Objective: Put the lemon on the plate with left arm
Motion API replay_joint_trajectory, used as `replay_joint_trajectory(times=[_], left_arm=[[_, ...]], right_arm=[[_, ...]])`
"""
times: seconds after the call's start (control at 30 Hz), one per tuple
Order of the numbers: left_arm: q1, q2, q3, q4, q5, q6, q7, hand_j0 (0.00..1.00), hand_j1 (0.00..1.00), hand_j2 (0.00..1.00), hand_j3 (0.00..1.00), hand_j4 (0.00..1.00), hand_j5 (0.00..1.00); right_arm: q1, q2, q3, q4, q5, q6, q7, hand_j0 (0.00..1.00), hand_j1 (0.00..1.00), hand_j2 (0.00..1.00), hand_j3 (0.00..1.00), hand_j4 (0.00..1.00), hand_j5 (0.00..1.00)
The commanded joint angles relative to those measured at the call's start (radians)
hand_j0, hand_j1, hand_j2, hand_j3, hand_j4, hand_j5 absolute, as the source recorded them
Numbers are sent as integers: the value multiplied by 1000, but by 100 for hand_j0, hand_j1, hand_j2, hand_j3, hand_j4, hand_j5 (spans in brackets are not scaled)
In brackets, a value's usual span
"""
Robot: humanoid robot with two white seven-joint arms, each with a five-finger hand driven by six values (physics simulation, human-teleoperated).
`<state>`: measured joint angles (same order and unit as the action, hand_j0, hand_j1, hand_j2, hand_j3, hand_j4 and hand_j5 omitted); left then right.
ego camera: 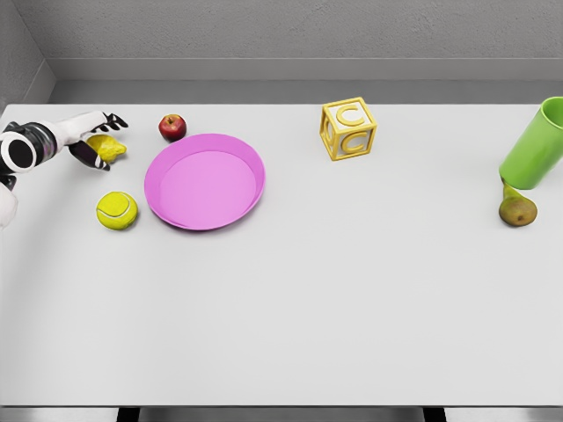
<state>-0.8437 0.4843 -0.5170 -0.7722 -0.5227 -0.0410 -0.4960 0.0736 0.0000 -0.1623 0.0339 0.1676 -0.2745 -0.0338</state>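
Yellow lemon (pixel 110 148) sat inside the left robot hand (pixel 95 141), whose fingers were still open on either side of it, with the pink plate (pixel 246 158) just to its right.

The surface (pixel 308 308) looks smooth and matt; the pink plate (pixel 204 183) has a soft plastic sheen; the apple (pixel 172 127) shines glossy.

1 lemon (pixel 107 147), 1 plate (pixel 252 195), 1 apple (pixel 172 127)

The yellow lemon (pixel 107 147) lay on the white tabletop (pixel 352 290) near its far left corner, partly covered by the left hand (pixel 95 139), left of the empty, upright pink plate (pixel 205 181).
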Motion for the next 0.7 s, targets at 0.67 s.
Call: replay_joint_trajectory(times=[0.67], left_arm=[[8,5,8,-2,4,0,-1,55,55,55,55,55,55]], right_arm=[[0,0,0,0,0,0,0,100,100,100,100,100,100]])
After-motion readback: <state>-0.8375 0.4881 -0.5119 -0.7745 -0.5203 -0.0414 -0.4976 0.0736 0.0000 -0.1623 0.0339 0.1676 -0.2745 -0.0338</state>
